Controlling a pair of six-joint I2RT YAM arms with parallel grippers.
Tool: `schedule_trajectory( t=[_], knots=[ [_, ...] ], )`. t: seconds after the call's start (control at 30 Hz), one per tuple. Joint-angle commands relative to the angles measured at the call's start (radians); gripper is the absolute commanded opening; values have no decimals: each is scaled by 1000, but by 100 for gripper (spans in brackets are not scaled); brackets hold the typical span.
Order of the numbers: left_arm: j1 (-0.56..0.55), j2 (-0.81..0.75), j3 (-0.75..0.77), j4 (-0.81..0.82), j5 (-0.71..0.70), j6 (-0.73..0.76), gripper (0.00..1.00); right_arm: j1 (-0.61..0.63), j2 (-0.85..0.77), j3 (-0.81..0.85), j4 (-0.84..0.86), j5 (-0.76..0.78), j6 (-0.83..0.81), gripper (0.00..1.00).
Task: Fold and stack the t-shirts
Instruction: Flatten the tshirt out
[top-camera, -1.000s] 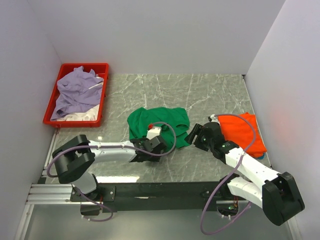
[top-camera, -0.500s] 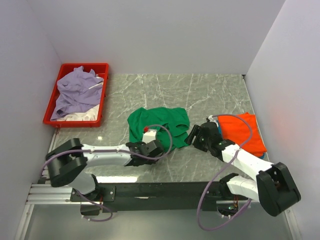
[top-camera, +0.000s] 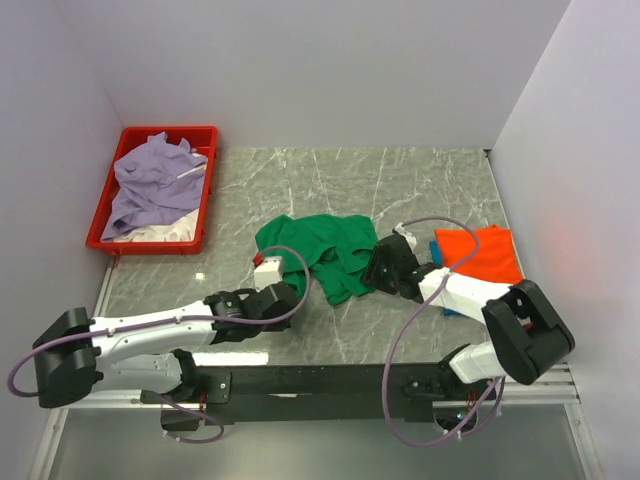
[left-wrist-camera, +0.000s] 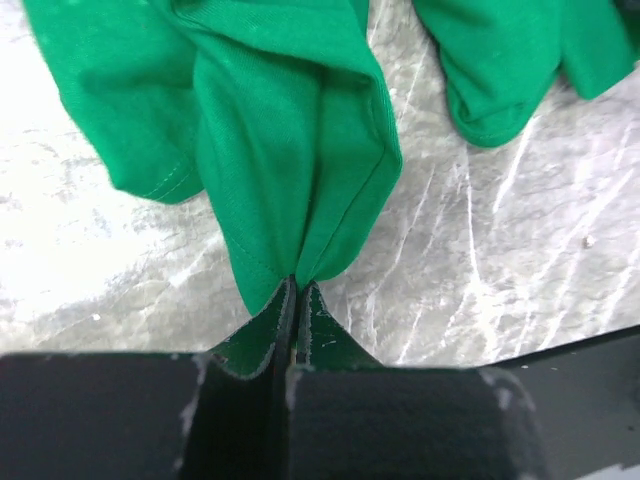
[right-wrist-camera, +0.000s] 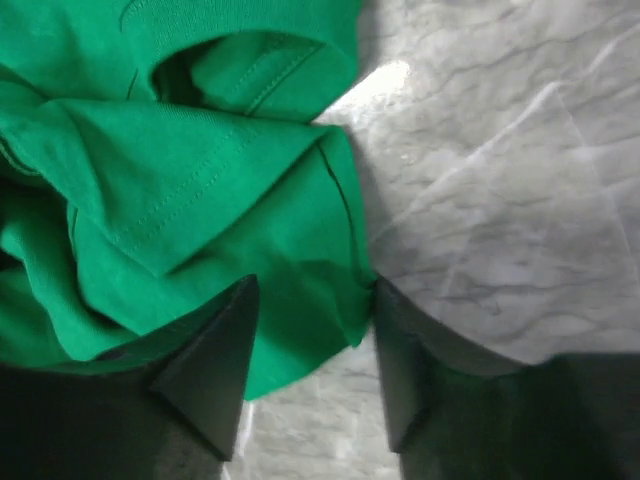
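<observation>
Pincer check: left pincer (left-wrist-camera: 296, 292) clamped on the green tee (top-camera: 320, 245); right pincer (right-wrist-camera: 310, 345) apart over its edge.
The tee lies crumpled at centre frame on the bench (top-camera: 430, 180). The left jaws are shut on a pinched ridge of cloth at the tee's lower left. The right fingers straddle a fold of hem, with nothing gripped yet. Judged step: spreading the tee flat before folding. Close your right side on a single layer near the seam, not on the bunched fold. Then draw both grips apart, low over the bench, so the cloth slides rather than lifts. Watch for a twist between the two holds. Keep clear of the orange tee (top-camera: 485, 255) at right centre. The lavender tee (top-camera: 150, 180) sits in the red tray (top-camera: 208, 200), upper left.
</observation>
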Motion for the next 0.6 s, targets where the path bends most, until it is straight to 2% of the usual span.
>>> schedule_trajectory(
  t=[0.0, 0.07, 0.1, 0.17, 0.23, 0.33, 0.57],
  knots=[
    [10, -58, -2, -42, -22, -25, 1, 30, 62, 16, -43, 69, 33, 51],
    [15, -97, 1, -61, -20, -20, 1, 44, 88, 21, -43, 79, 40, 41],
    [24, -109, 2, -67, -20, -19, 1, 47, 96, 25, -52, 80, 42, 24],
    [42, -152, 9, -98, -22, -13, 1, 46, 87, 39, -93, 103, 45, 0],
    [61, -201, 19, -131, -41, -7, 1, 46, 32, 53, -135, 126, 40, 0],
    [116, -270, 50, -205, -66, 24, 1, 44, -74, 114, -289, 215, 17, 0],
    [314, -367, 217, -323, -101, 148, 1, 20, -269, 364, -548, 362, -36, 0]
  ],
)
